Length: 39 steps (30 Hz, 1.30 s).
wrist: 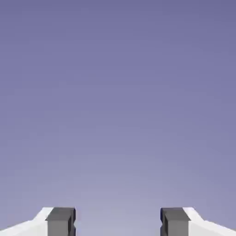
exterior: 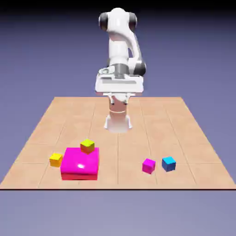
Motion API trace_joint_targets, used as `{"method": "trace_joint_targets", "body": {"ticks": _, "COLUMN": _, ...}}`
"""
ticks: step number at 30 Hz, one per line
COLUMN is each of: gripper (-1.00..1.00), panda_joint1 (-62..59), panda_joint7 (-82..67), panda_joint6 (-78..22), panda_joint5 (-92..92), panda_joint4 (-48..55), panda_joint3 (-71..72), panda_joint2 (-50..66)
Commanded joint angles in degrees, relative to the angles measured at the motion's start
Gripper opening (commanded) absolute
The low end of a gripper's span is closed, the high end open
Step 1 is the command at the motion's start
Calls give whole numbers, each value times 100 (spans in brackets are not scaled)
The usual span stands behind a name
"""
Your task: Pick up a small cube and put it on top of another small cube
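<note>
Currently the white arm [exterior: 120, 50] stands near the middle of the table [exterior: 152, 124], folded upright, with its gripper [wrist: 118, 222] held high above the tiles and well apart from every cube. In the hand view the two grey fingertips [wrist: 61, 221] sit far from each other at the bottom edge, so the fingers are spread wide with nothing between them. Only the plain blue-violet backdrop [wrist: 118, 92] fills the rest of that view; no cube appears in it.

All cubes lie along the near part of the table. On the exterior view's left:
- A large magenta block [exterior: 79, 163] rests flat on the tiles.
- A small olive-yellow cube [exterior: 87, 146] sits on the far edge of that block's top face, turned slightly.
- A small orange-yellow cube [exterior: 56, 159] rests on the table just beside the block's left side; whether it touches the block cannot be told.

On the exterior view's right:
- A small magenta cube [exterior: 148, 165] rests on the table.
- A small blue cube [exterior: 168, 163] rests just to its right, near but not touching.

The right-hand pair is well apart from the left-hand group. No small cube is stacked on another small cube.
</note>
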Motion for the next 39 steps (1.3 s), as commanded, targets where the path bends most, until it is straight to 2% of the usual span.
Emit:
{"method": "trace_joint_targets", "body": {"ticks": 1, "gripper": 0, "panda_joint1": 1, "panda_joint7": 126, "panda_joint6": -80, "panda_joint5": -81, "panda_joint4": 83, "panda_joint3": 122, "panda_joint2": 208}}
{"method": "trace_joint_targets", "body": {"ticks": 23, "gripper": 0, "panda_joint1": 27, "panda_joint7": 2822, "panda_joint6": -1801, "panda_joint5": -1816, "panda_joint4": 1864, "panda_joint3": 2744, "panda_joint2": 4665}}
{"method": "trace_joint_targets", "body": {"ticks": 30, "gripper": 0, "panda_joint1": 905, "panda_joint7": 3593, "panda_joint6": -1009, "panda_joint5": -2838, "panda_joint4": 2178, "panda_joint3": 1650, "panda_joint2": 5776}}
{"method": "trace_joint_targets", "body": {"ticks": 31, "gripper": -100, "panda_joint1": 905, "panda_joint7": 3593, "panda_joint6": -1009, "panda_joint5": -2838, "panda_joint4": 2178, "panda_joint3": 1649, "panda_joint2": 5776}}
{"method": "trace_joint_targets", "body": {"ticks": 37, "gripper": -100, "panda_joint1": 86, "panda_joint7": 2873, "panda_joint6": -1748, "panda_joint5": -1884, "panda_joint4": 1885, "panda_joint3": 2671, "panda_joint2": 4739}}
{"method": "trace_joint_targets", "body": {"ticks": 39, "gripper": -100, "panda_joint1": -308, "panda_joint7": 2985, "panda_joint6": -1985, "panda_joint5": -1582, "panda_joint4": 1740, "panda_joint3": 2547, "panda_joint2": 4324}}
